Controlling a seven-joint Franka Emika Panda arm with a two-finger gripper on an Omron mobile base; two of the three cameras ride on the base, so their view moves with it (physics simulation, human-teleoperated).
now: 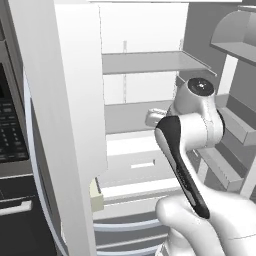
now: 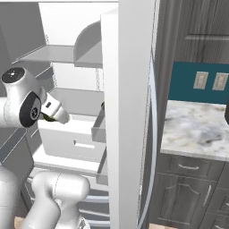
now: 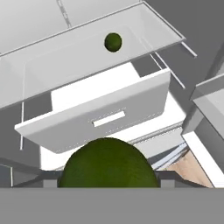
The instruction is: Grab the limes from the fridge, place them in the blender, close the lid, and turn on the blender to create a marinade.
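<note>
Inside the open fridge (image 1: pixel 150 62), the robot's hand (image 2: pixel 50 117) pinches 1 lime (image 3: pixel 108 164); another lime (image 3: pixel 113 42) waits on a shelf. Fetching step: next, carry it out toward the blender

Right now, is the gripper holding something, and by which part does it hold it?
Yes. The gripper holds one round dark green lime, pinched across its sides between the two fingers. The second lime lies on the grey fridge shelf.
</note>
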